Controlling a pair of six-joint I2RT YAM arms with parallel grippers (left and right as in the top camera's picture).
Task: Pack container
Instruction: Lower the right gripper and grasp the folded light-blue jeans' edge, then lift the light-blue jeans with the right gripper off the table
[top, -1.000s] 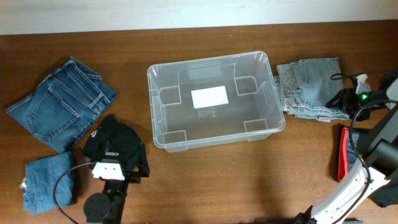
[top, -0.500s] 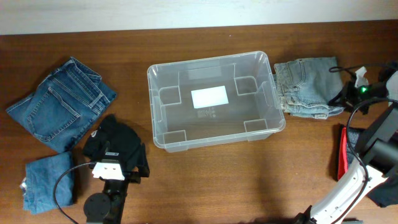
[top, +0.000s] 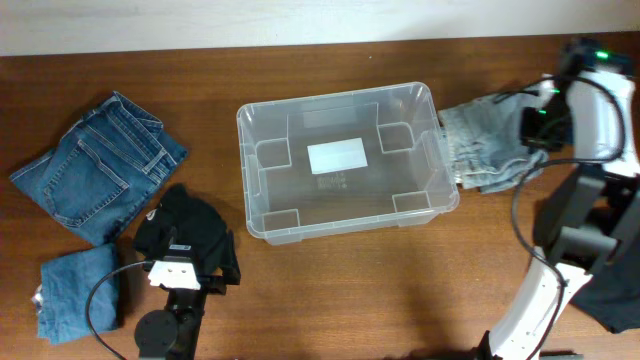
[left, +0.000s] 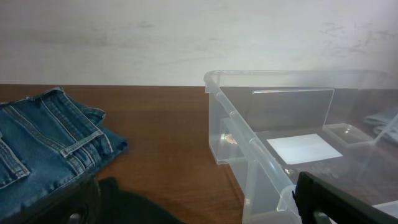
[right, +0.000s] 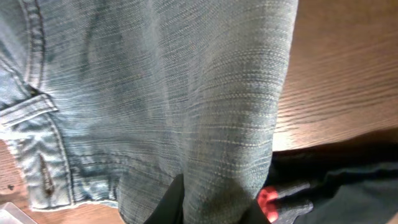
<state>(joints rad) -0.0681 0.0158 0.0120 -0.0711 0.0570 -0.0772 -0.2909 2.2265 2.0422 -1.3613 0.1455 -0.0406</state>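
At 3 o'clock of container (top: 340, 96), light jeans (top: 478, 140) pinched by right jaws; left jaws spread wide, nothing held.

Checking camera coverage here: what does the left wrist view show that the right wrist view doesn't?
Only left wrist: dark blue folded jeans. Only right wrist: a red object beside black material. Both: the brown wooden table, the large clear plastic rectangular container and, apparently, the light blue faded denim garment, faint through the container wall from the left.
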